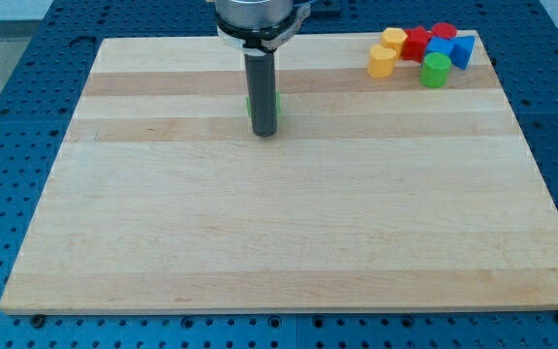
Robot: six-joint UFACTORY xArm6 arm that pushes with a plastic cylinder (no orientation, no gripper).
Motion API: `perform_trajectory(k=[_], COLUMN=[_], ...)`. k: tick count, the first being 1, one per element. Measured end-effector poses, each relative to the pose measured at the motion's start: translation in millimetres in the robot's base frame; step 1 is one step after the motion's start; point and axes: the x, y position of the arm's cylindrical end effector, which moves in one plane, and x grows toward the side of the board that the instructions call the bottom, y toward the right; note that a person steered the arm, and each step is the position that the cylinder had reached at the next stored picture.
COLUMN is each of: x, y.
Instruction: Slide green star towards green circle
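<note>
Your arm carries no claw here, only a straight dark rod, so there is nothing to call spread, pressed together or pinching; what you have is my tip (264, 133), resting on the pale wooden desk (289, 223) in its upper half, a little to the view's left of centre. Just behind the rod, thin slivers of green (251, 105) show on both of its sides, touching it or very nearly so. That is probably the green star, though the rod hides nearly all of it and you cannot make out the shape. Everything else lies well apart from my tip, far to the view's right and slightly toward the view's top, packed in one tight cluster near the desk's upper right corner. Nearest my tip in that cluster are two yellow blocks (387, 52), one just above the other, their shapes too small to tell. To their right sit a red block (416, 43) and a second red block (444, 33), with a blue block (441, 49) beside them and a blue triangular block (463, 50) at the far right. The green circle (435, 70), a short green cylinder, stands at the cluster's lower edge, on the side toward the view's bottom, touching or just beside the blue block.
</note>
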Motion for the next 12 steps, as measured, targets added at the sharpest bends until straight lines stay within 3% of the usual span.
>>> perform_trajectory(k=[1, 4, 5, 6, 7, 9, 10, 11, 12], x=[-10, -38, -9, 6, 7, 34, 8, -41, -55], y=[-10, 100, 66, -4, -61, -101, -158, -165, -124])
